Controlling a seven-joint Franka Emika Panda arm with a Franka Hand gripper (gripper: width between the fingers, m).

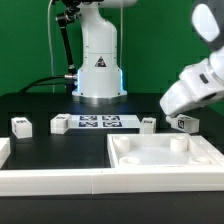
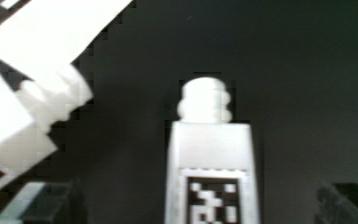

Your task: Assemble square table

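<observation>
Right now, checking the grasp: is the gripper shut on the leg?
No, the gripper stands open, its fingers clear of the leg on both sides.

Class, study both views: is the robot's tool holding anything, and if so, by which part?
Nothing is held. The tool is open, its fingers apart from the white table leg lying between them.

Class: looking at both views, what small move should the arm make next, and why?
Probably lower a little and close on the leg. The gripper is open, its fingertips stand on either side of the leg, which lies lengthwise between them, and nothing is held yet.
</observation>
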